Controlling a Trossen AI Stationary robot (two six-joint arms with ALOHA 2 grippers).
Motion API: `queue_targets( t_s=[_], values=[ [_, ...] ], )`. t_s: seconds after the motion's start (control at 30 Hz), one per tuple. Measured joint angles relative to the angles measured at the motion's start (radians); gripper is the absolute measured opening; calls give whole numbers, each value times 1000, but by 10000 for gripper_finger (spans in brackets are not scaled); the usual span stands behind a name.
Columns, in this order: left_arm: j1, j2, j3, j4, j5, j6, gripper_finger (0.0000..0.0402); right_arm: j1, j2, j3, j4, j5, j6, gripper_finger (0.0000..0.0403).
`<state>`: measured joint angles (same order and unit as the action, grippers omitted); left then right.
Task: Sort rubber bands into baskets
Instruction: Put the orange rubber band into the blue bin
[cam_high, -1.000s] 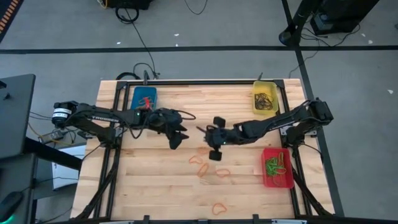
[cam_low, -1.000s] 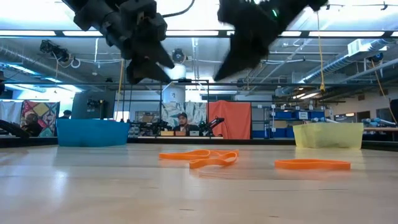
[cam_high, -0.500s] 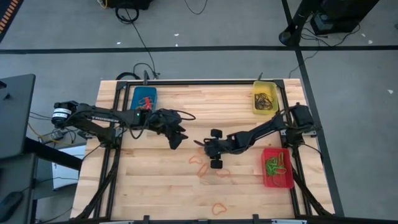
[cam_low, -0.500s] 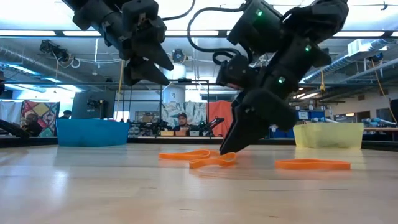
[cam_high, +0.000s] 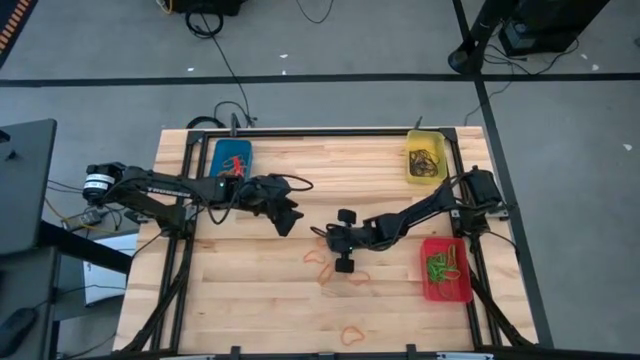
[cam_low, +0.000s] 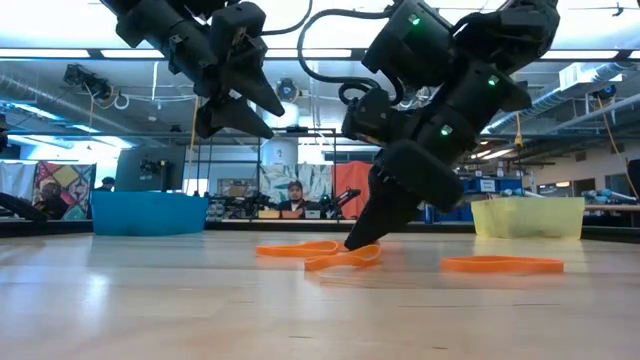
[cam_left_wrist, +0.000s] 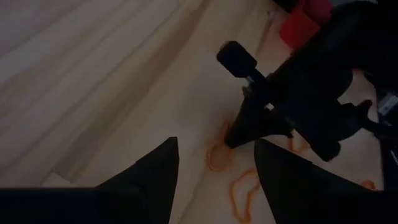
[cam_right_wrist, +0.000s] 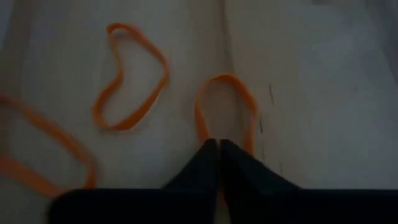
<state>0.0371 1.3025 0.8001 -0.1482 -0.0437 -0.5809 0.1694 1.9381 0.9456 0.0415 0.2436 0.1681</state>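
Between closed right jaws: orange rubber band (cam_right_wrist: 225, 112).

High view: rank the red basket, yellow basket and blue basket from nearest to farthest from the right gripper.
Measured from the right gripper, down near the table's middle:
1. Red basket, off to the right edge and toward the near side.
2. Yellow basket, at the far right corner, a little farther.
3. Blue basket, at the far left corner, farthest.

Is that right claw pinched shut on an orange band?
Shut: the right gripper fingers meet on the rim of an orange rubber band lying on the table.
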Motion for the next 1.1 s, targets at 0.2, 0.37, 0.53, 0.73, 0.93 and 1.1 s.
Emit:
queue_targets(
  t_s=[0.2, 0.37, 0.53, 0.73, 0.93, 1.1],
  values=[
    [0, 0, 0, -1, -50, -11, 213, -17, 4, 39, -21, 53, 131, 9],
    [0, 0, 0, -12, -77, -10, 213, -17, -38, 98, -97, 152, 119, 6],
    [1, 0, 0, -10, -155, -59, 213, -2, -157, 156, -166, 145, 38, 4],
    [0, 0, 0, 38, -114, 14, 213, -8, -292, 168, -178, 222, -37, 2],
    [0, 0, 0, 198, -98, 27, 213, -22, -375, 168, -239, 210, -101, 2],
    [0, 0, 0, 260, -107, 55, 213, -68, -331, 166, -414, 135, -51, 16]
  ],
)
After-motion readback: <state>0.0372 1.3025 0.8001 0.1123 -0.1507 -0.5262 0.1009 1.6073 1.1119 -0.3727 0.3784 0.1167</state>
